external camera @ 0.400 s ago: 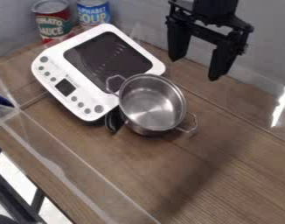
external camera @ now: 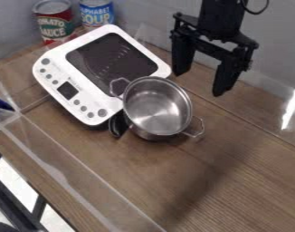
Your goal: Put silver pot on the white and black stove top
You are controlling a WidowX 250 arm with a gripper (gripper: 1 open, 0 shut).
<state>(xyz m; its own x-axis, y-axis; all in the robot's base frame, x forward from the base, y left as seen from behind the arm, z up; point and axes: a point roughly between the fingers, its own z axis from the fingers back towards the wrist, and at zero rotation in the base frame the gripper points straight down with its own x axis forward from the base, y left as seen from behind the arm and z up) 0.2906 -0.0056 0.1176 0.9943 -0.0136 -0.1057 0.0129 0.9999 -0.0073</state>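
Observation:
The silver pot (external camera: pixel 157 110) stands empty on the wooden table, its rim touching the front right corner of the white and black stove top (external camera: pixel 101 68). The stove lies flat at the back left, with its button panel toward the left front. My gripper (external camera: pixel 201 76) hangs above the table to the right of the stove and behind the pot, pointing down. Its two black fingers (external camera: pixel 225 78) are spread wide and open, with nothing between them.
Two labelled tin cans (external camera: pixel 52 22) stand against the wall behind the stove. A clear plastic sheet (external camera: pixel 29 127) runs along the table's left front edge. Bare wooden table top (external camera: pixel 223 172) lies to the right and in front of the pot.
The gripper has come down a little and shifted slightly left toward the pot. The pot and stove have not moved.

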